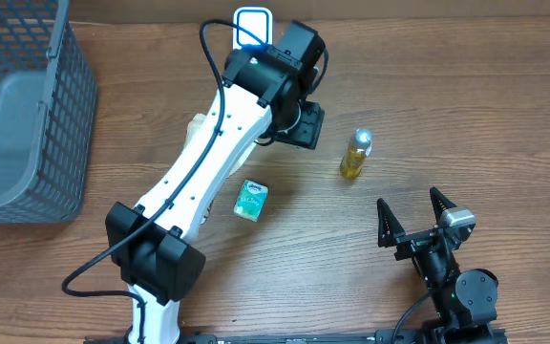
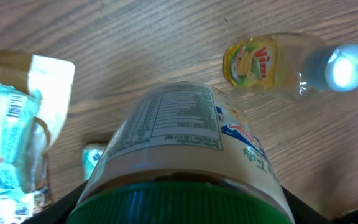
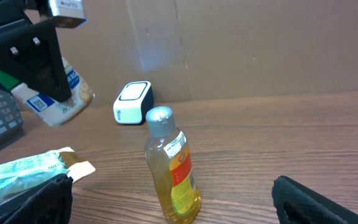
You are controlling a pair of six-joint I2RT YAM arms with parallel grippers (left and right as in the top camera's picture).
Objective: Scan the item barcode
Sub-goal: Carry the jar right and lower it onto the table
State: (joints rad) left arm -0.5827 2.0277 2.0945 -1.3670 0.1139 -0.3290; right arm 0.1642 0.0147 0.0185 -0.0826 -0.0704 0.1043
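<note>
A jar with a ribbed green lid is gripped by the left gripper, the jaws closed across it at the lid end. It is held clear of the bench, near the middle of the far edge. The scanner is seen just beyond it, right at that far edge, lit up. In the right wrist view a barcode patch is made out on the jar's lower side, turned toward the near edge, so a roll of the wrist is probably called for. The jar is judged rigid and fairly weighty, and its glossy label wall is likely slick. The hold by the lid looks sound, and a firm squeeze should be borne without denting. The right gripper is parked wide open and empty by the near right corner. A yellow bottle is left standing right of centre, and a small green box lies mid-bench.
</note>
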